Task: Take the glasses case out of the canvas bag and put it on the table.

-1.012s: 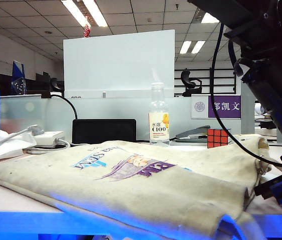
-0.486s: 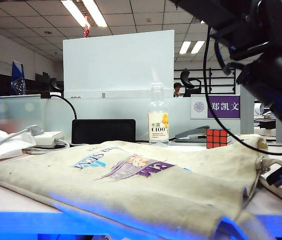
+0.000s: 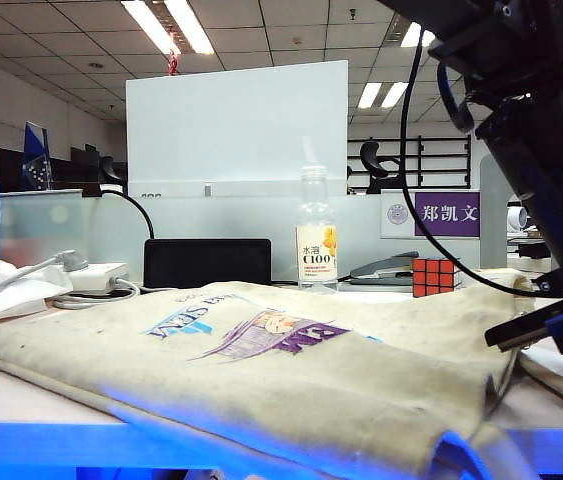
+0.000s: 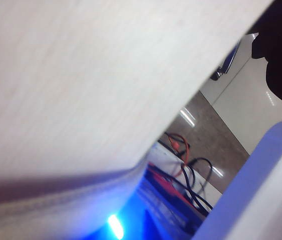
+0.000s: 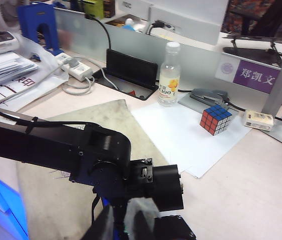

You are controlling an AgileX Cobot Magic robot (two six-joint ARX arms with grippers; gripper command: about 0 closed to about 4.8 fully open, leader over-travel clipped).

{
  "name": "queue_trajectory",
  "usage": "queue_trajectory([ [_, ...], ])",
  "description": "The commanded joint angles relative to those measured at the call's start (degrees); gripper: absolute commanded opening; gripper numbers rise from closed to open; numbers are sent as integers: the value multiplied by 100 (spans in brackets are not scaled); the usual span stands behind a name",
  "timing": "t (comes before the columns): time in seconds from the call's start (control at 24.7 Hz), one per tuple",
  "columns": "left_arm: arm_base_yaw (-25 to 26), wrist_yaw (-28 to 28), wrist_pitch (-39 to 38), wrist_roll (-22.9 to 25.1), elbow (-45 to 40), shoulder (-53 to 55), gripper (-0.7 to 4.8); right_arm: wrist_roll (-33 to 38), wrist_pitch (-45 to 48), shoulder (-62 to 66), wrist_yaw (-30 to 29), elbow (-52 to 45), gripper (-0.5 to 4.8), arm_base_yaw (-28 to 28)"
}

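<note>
Your left pincer (image 3: 521, 332) sits lower right over the canvas bag (image 3: 261, 370); right pincer unseen. Neither pincer's jaw state is readable.

Open-plan office, seen from a work bench.

Ceiling light panels (image 3: 171, 25), a frosted desk partition (image 3: 231, 225), an office chair (image 3: 373, 165), a purple nameplate (image 3: 448, 213), a stapler (image 5: 207, 96) and stacked papers (image 5: 5, 65) mark it.

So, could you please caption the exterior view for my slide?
Beige canvas bag lies flat on the table; bottle and Rubik's cube stand behind.
</note>
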Motion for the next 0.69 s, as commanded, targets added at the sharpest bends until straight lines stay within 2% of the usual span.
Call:
queue_trajectory([
  [0.04,238,-1362,1187,157,39,103,-6,0,-57,7,13,15,58,-7],
  [0.16,225,-1364,1274,199,79,103,-6,0,-57,2,17,17,58,-7],
  [0.32,138,-1469,1161,426,715,101,-6,0,-212,0,15,24,58,-9],
  [0.45,181,-1386,1259,424,1060,103,-4,-4,-131,0,59,26,58,-4],
  [0.49,186,-1279,1294,424,1062,103,14,-4,-74,0,61,35,58,-7],
  [0.53,188,-1143,1266,424,1060,103,96,-2,-52,0,52,46,58,-7],
  [0.57,177,-1056,1200,413,1038,103,156,0,-55,0,2,52,58,-11],
  [0.61,144,-964,1025,413,1029,107,194,0,-66,-7,-2,55,58,-9],
  [0.69,48,-846,496,437,1034,114,229,-2,-66,-7,20,55,58,-7],
])
